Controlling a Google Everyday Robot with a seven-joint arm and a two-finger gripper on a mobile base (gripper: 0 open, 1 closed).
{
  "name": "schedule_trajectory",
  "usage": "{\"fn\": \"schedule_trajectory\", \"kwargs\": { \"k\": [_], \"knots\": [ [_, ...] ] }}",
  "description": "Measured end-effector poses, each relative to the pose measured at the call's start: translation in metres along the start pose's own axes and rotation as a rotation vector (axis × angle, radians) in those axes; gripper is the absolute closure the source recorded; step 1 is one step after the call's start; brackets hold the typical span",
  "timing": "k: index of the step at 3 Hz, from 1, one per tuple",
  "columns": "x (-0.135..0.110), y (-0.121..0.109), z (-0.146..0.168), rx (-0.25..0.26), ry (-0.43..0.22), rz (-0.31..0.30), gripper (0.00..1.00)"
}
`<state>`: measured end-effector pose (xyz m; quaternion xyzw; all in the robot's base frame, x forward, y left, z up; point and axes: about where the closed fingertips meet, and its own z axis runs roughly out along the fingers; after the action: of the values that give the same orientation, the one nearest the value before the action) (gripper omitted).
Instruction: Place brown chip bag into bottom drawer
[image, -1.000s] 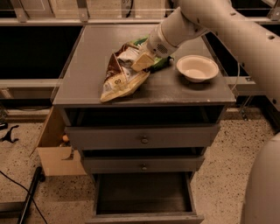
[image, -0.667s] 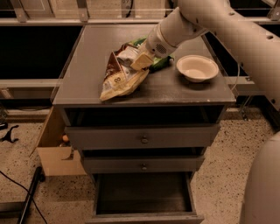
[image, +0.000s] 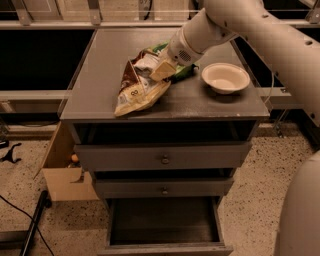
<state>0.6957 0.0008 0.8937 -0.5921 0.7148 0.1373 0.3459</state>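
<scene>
My gripper (image: 162, 71) sits on the back-right end of the brown chip bag (image: 136, 94), which stretches away front-left across the cabinet top (image: 100, 70), grip state I cannot tell, with the bottom drawer (image: 165, 222) open directly below.

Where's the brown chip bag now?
The brown chip bag lies on the cabinet top, left of the white bowl, with the claw at its upper right edge.

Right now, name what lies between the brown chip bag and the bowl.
Camera view: the gripper, at the brown chip bag's edge, and a green bag beside the bowl.
</scene>
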Motion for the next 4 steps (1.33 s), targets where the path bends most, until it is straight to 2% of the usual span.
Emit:
{"fn": "schedule_trajectory", "kwargs": {
  "k": [1,2,3,4],
  "knots": [
    [0.0,0.0,0.0001,0.0,0.0,0.0,0.11],
    [0.0,0.0,0.0001,0.0,0.0,0.0,0.0],
    [-0.0006,-0.0003,0.0001,0.004,0.002,-0.004,0.0],
    [-0.0032,-0.004,-0.0016,0.017,0.012,-0.035,0.0]
  ]
}}
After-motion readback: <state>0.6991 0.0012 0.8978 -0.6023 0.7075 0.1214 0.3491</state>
